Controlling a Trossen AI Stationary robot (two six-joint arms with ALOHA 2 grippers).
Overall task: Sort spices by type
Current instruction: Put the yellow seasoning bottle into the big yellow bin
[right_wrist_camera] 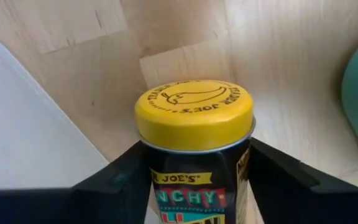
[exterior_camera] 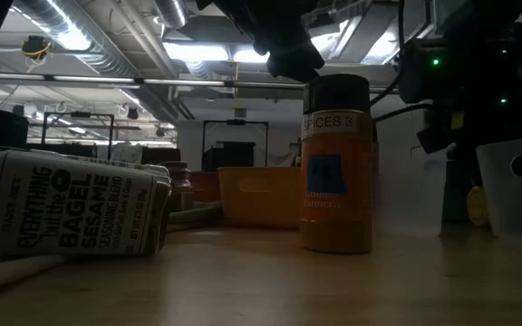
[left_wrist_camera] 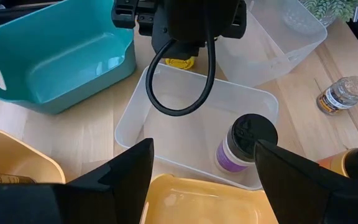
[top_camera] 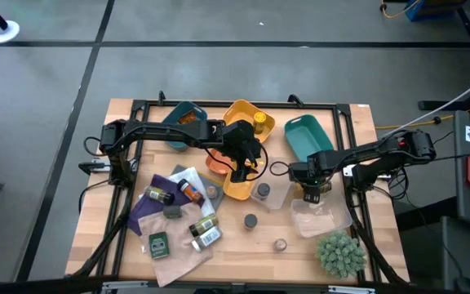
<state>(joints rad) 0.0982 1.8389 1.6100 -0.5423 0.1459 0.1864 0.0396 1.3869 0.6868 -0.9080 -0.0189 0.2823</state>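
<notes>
Wooden worktop (top_camera: 243,237) held scattered spices while the right gripper (right_wrist_camera: 194,186) clasped a yellow-lidded tin jar (right_wrist_camera: 194,134), probably needing a tray next; left gripper (left_wrist_camera: 201,180) hung released.

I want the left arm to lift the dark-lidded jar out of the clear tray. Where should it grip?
Grip the dark-lidded jar across its round lid and neck, coming straight down. It stands upright in the clear tray, whose walls block a side approach. The open left gripper hangs well above the table, off to one side of it.
</notes>
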